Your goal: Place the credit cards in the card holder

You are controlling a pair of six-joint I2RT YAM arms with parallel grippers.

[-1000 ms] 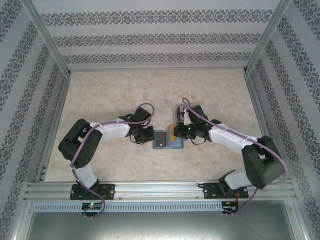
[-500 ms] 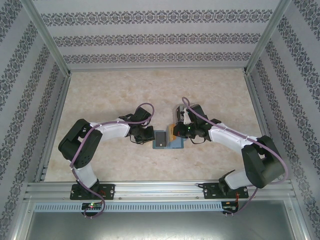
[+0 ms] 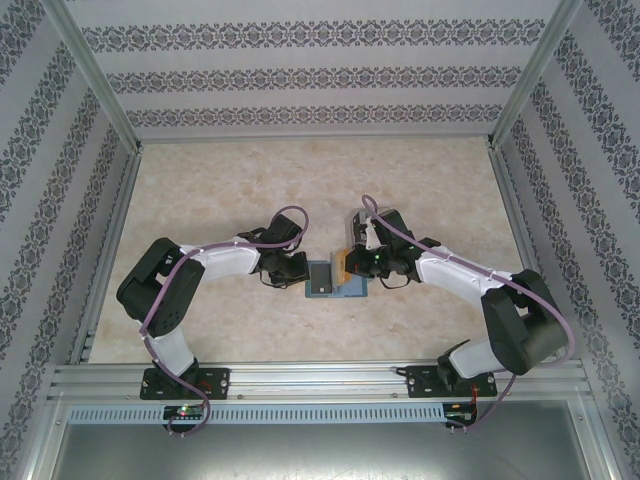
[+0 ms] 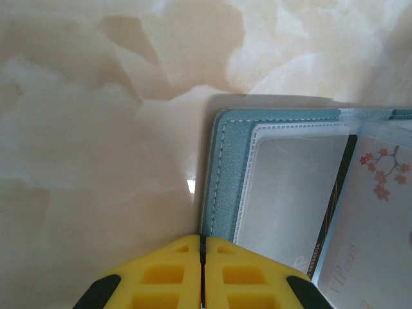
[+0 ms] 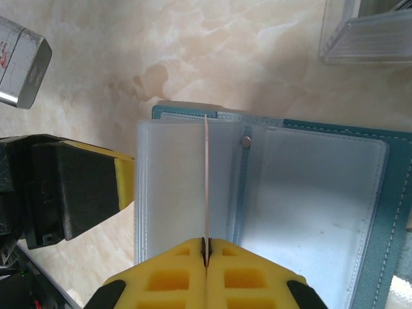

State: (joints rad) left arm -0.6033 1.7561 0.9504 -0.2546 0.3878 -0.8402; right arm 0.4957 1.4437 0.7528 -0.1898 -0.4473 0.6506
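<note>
The teal card holder [image 3: 347, 290] lies open on the table between my two grippers. In the right wrist view its clear pockets [image 5: 174, 187] face up beside the teal cover [image 5: 393, 212]. My right gripper [image 5: 206, 242] is shut on a tan credit card [image 5: 206, 174], seen edge-on and standing over the left pocket page. My left gripper [image 4: 203, 239] is shut, its yellow tips touching the holder's stitched teal edge [image 4: 228, 161]. A dark card [image 4: 336, 199] and a whitish blossom-printed card [image 4: 380, 212] sit in the pockets.
A small dark-and-white box [image 5: 22, 61] lies beyond the holder, and a clear plastic case [image 5: 367, 32] stands close by the right gripper. The left arm's black and yellow finger [image 5: 77, 193] lies close beside the holder. Metal frame rails edge the marble table [image 3: 200, 190].
The right gripper has stayed still with the card. The left arm and the holder have stayed put.
</note>
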